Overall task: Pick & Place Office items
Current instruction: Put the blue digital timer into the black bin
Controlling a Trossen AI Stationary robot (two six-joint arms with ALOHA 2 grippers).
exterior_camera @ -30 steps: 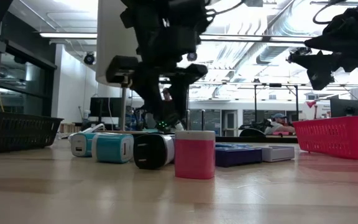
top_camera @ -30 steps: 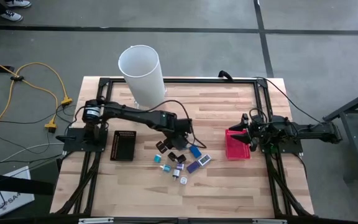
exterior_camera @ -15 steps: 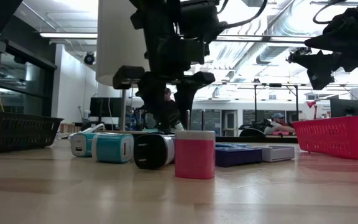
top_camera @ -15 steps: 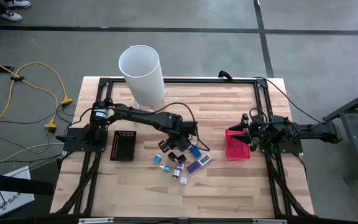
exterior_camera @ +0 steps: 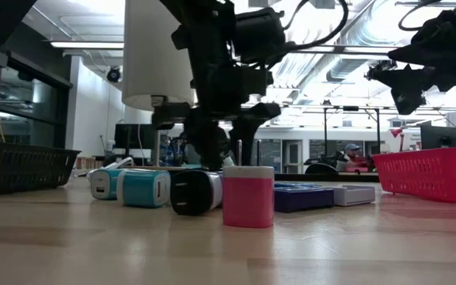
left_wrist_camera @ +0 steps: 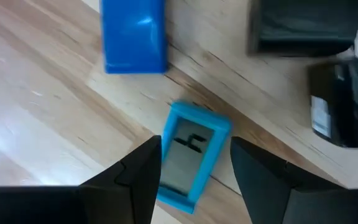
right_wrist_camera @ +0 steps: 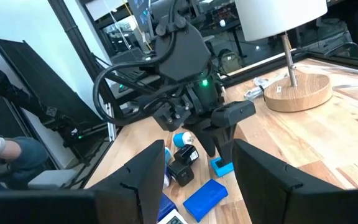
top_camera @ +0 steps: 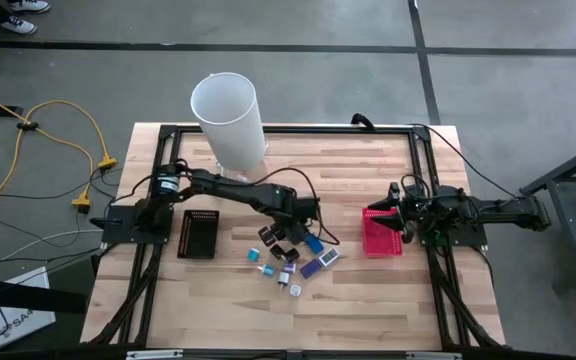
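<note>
Dark fingers of the left gripper [left_wrist_camera: 194, 168] were held open astride a light-blue framed item [left_wrist_camera: 188, 154] lying flat on the wooden table [top_camera: 368, 290]. A clean pick was judged to need a centred, straight descent. A blue block [left_wrist_camera: 134, 34] and black pieces [left_wrist_camera: 303, 28] were seen just beside it. The right gripper [top_camera: 400, 218], parted and empty, was poised above the red basket [top_camera: 381, 238].

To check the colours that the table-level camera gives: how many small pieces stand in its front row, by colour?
white-and-teal piece: 1
teal piece: 1
black piece: 1
pink piece: 1
dark blue piece: 1
grey piece: 1
Total: 6
</note>
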